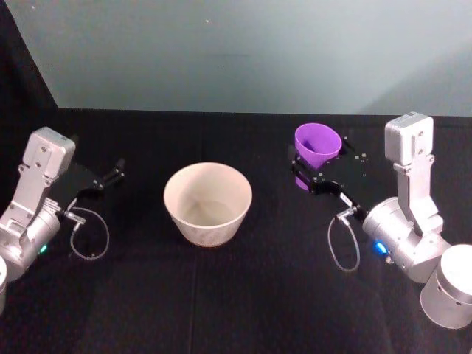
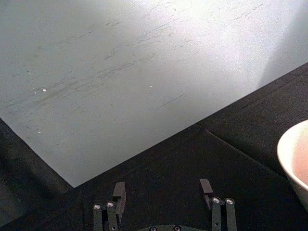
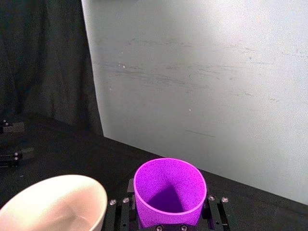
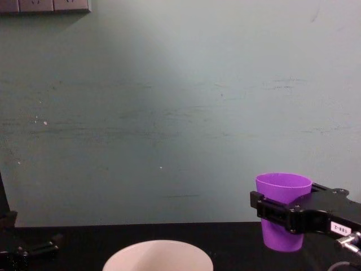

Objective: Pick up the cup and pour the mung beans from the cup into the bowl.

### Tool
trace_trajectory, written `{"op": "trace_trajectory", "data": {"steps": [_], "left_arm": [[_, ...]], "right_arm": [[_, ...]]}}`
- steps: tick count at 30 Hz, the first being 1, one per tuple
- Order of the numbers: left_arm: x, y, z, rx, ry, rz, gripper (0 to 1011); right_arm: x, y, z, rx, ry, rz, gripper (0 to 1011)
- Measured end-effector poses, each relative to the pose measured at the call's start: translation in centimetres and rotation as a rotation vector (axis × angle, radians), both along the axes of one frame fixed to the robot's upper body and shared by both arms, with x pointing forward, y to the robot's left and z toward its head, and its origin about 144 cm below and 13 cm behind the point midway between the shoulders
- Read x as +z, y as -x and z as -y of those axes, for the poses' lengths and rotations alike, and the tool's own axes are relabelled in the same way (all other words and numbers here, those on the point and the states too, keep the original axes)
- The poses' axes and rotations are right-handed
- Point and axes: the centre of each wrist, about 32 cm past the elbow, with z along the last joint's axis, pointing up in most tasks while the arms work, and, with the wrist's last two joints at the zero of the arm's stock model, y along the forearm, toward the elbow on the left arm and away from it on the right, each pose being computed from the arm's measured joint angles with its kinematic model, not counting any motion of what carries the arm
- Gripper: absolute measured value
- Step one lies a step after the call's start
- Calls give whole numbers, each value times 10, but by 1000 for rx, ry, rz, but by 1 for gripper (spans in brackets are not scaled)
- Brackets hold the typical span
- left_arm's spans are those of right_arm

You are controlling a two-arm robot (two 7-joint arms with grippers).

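Your right end effector (image 1: 322, 156) grips the purple cup (image 1: 318, 141) just right of the cream bowl (image 1: 210, 225). The left end effector (image 2: 162, 188) sits open, left of the bowl. The grasp looks done, so carry the cup over the bowl's rim, then tip.

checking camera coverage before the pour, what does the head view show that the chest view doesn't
Head view: the inside of the bowl, looking empty, and the black table between bowl and cup. Chest view: the cup side-on, upright, the right end effector clamped round its middle, and wall sockets at top left. Both: the purple cup held right of the bowl, the left end effector idle on the other side.
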Motion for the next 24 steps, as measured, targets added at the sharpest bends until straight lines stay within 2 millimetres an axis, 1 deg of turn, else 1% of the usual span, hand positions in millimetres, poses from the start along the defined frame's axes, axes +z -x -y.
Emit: {"op": "trace_trajectory", "data": {"steps": [6,11,24], "left_arm": [[0,0,0,0,0,0,1000],[0,0,0,0,0,0,1000],[0,0,0,0,0,0,1000]], "right_arm": [[5,0,-4,1,61,33,731],[21,-2,-16,11,265,127,731],[44,-9,-39,63,623,287,731]]}}
